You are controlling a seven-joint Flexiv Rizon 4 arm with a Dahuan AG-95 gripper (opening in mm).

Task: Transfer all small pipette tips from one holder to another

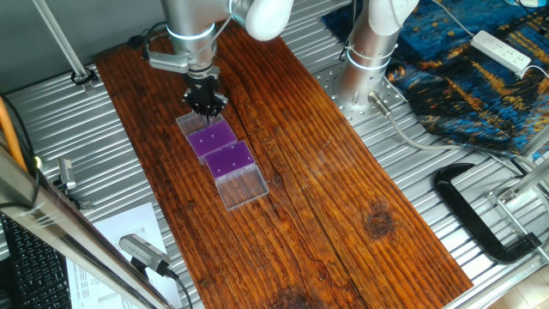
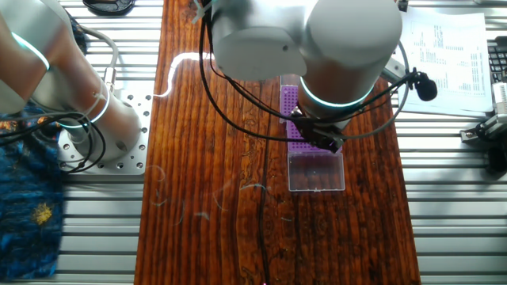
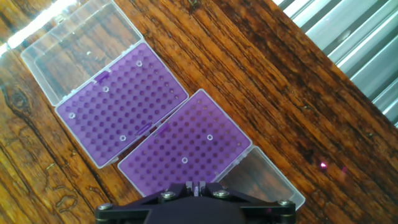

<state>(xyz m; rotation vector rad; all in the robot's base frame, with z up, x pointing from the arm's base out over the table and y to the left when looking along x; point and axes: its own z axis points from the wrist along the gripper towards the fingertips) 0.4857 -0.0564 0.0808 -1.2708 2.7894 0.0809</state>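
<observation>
Two purple holders lie side by side in open clear boxes. In the hand view the upper-left holder (image 3: 118, 106) carries several small pipette tips (image 3: 106, 89), and the lower-right holder (image 3: 186, 146) shows two (image 3: 209, 137). My gripper (image 3: 198, 185) hangs above the lower-right holder's near edge, its fingers pressed together with a pale sliver, apparently a tip, between them. In one fixed view the gripper (image 1: 207, 107) hovers over the far holder (image 1: 211, 137), with the other holder (image 1: 230, 160) just in front. In the other fixed view the arm hides most of the holders (image 2: 290, 99).
Clear hinged lids (image 3: 71, 43) (image 3: 261, 177) flank the holders on the wooden board (image 1: 326, 172). A second robot base (image 1: 369, 60) stands on the metal table at the back right. A black clamp (image 1: 480, 215) lies right of the board.
</observation>
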